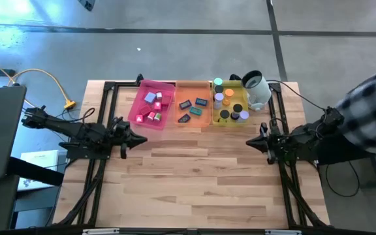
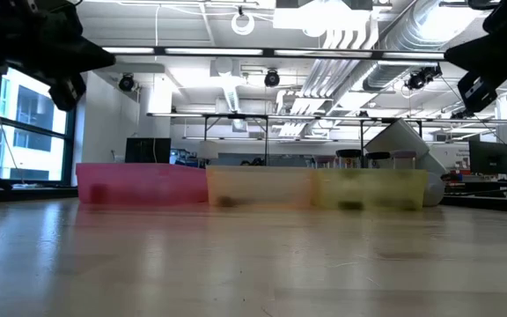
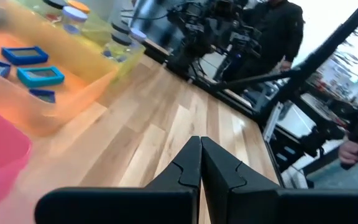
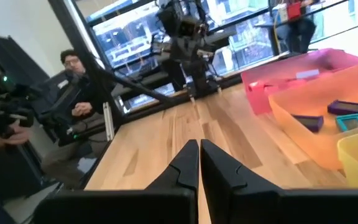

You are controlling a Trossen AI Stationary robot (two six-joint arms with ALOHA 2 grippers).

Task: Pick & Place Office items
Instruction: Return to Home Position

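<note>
My left gripper [image 1: 142,139] hangs above the left side of the table [image 1: 201,189], pointing inward. Its fingers are pressed together with nothing between them. I read that as a parked pose, kept back from the trays so nothing gets knocked.

Three trays stand side by side along the far edge, each touching the next. The pink tray [image 1: 158,83] holds the small blocks [image 1: 150,98], the orange tray [image 1: 193,83] holds the flat blue rectangles [image 1: 201,102], and the yellow tray [image 1: 230,124] holds the small round bottles [image 1: 225,115]. Each kind has its own tray and I spot no loose piece on the bare wood, so I judge the sorting finished.

A white cup [image 1: 256,88] sits just beside the yellow tray's right end; I cannot tell whether it stands upright.

My right gripper [image 1: 250,141] mirrors the left, fingers closed on nothing and well apart from the trays. A person's checked sleeve [image 1: 371,104] shows beyond the table's right edge, so I would keep that arm quiet.
</note>
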